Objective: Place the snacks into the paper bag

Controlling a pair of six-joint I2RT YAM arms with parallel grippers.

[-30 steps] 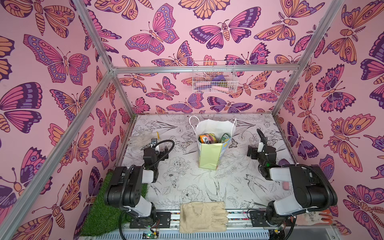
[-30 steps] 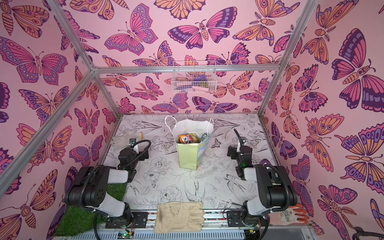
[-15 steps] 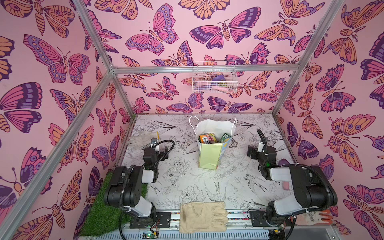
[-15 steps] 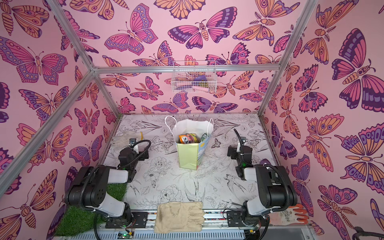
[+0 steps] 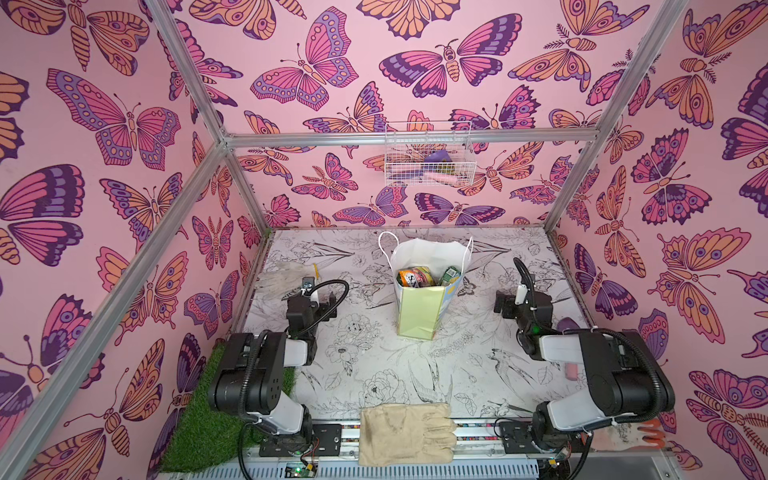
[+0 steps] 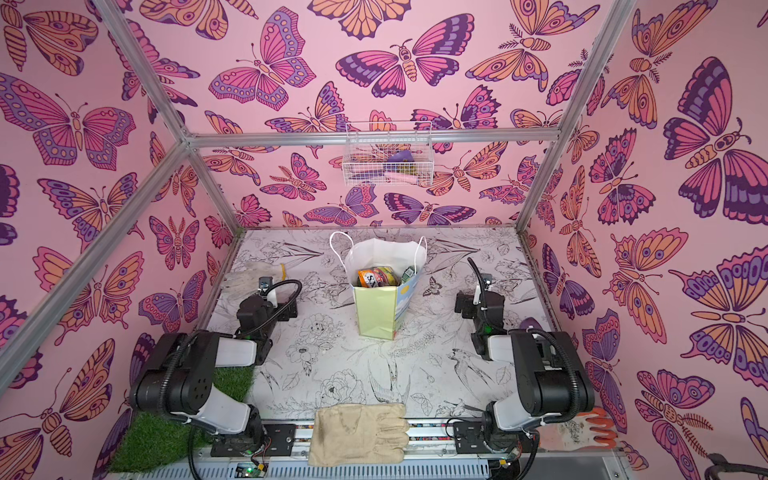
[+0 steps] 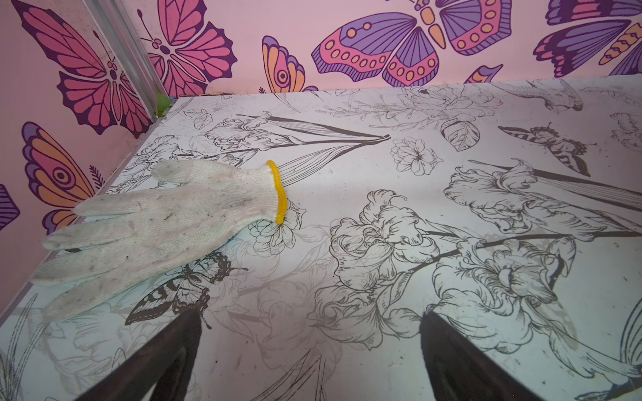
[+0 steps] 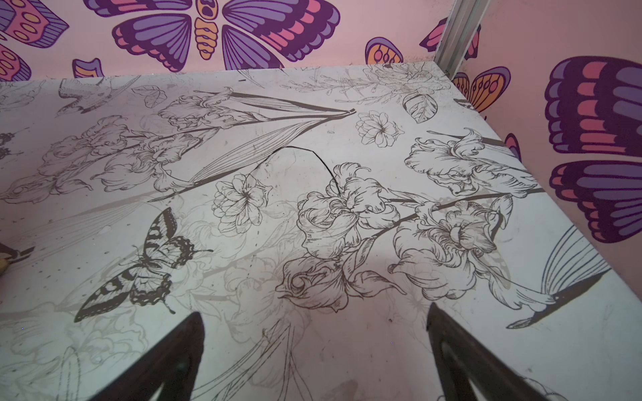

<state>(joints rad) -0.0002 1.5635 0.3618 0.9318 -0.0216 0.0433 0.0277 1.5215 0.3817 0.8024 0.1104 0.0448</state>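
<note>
Snacks (image 5: 415, 277) sit in upright paper bag (image 5: 417, 311); left tool (image 7: 310, 314), right tool (image 8: 312, 310) spread wide, empty.

In both top views the paper bag (image 5: 417, 309), at frame centre, hides all but the tops of the snacks (image 5: 415, 277). The contents of the wire basket (image 5: 428, 153), upper centre, are too small to identify. The right arm partly covers the orange-and-white glove (image 5: 642, 432), lower right. The wrist views' bottom edges cut off the left gripper (image 7: 312, 319) and the right gripper (image 8: 314, 312).

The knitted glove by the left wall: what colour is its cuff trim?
Yellow cuff trim, clearest in the left wrist view.
</note>
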